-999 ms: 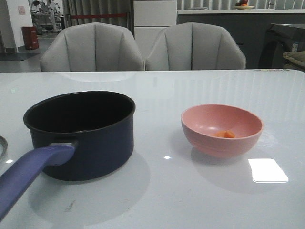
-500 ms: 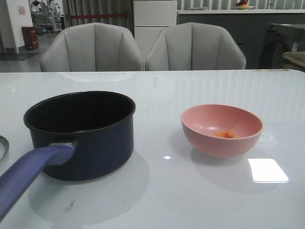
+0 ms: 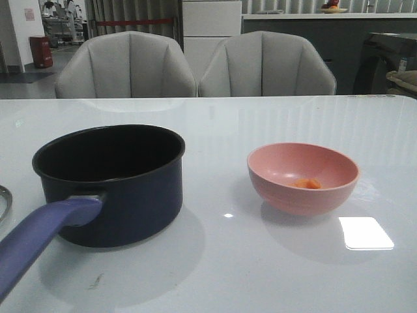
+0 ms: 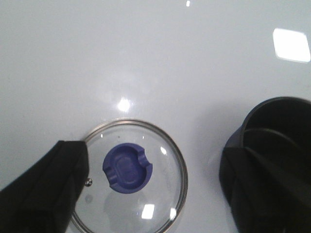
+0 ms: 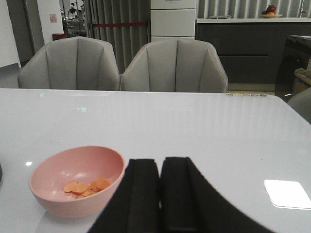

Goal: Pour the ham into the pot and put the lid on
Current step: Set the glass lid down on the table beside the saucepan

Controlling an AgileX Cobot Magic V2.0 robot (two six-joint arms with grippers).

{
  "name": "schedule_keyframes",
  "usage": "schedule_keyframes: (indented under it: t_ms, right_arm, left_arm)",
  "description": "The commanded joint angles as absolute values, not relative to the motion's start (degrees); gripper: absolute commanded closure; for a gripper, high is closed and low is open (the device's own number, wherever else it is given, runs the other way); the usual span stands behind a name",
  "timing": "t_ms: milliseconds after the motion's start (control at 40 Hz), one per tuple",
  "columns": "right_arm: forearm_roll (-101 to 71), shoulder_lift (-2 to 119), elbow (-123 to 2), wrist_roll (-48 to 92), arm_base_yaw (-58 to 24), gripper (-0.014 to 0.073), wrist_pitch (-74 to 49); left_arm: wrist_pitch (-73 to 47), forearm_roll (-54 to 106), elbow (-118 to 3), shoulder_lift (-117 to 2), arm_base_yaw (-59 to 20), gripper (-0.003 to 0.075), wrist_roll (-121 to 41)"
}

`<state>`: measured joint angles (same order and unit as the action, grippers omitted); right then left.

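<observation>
Since a second ago nothing is shifting: the orange-pink ham slices (image 5: 86, 186) are lying in the pink bowl (image 3: 303, 178) beside the empty navy-blue saucepan (image 3: 111, 182). The left gripper (image 4: 155, 191) is hanging spread above the glass lid (image 4: 129, 182); the right gripper (image 5: 160, 194) is clenched, grasping nothing.

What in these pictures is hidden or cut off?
- Lid: front view shows only a sliver at the left edge; left wrist view crops it, a finger covering part.
- Ham: front view, bowl wall hides most.
- Pot: handle end cropped.
- Arms: unseen.
</observation>
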<state>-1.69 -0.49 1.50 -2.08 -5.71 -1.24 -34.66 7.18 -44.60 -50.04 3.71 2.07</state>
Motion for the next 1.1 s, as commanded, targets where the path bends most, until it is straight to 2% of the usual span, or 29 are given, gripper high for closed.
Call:
schedule_keyframes:
  t_ms: [0,125,475,749,874,999,1074]
  right_arm:
    - [-1.6,-1.6,2.1,-2.0,-5.4,0.0451,3.9]
    - [-1.6,-1.6,2.1,-2.0,-5.4,0.0451,3.9]
    - [-1.6,-1.6,2.1,-2.0,-5.4,0.0451,3.9]
    - [-1.6,-1.6,2.1,-2.0,-5.4,0.0451,3.9]
    - [-1.6,-1.6,2.1,-2.0,-5.4,0.0451,5.3]
    - [-1.7,-1.6,1.7,-1.9,-5.4,0.0451,12.2]
    - [-1.8,-1.2,-1.2,-2.1,-5.6,0.0451,9.8]
  left_arm:
    - [-26.5,7.6,-42.8,-42.1,2.4,0.0115,2.1]
    - [-22.5,4.8,-38.4,-33.4,-0.7,0.0115,2.1]
    - [-20.7,-3.7,-28.4,-14.4,-10.6,0.0118,2.1]
    - [-15.7,-3.4,-20.4,-2.8,-12.1,0.023,2.1]
    - [-14.6,-3.4,-19.3,-2.1,-12.6,0.0283,2.1]
    - [-15.6,-3.3,-19.3,-2.1,-12.6,0.0323,2.1]
    - [-15.8,-3.3,-19.3,-2.1,-12.6,0.0344,2.1]
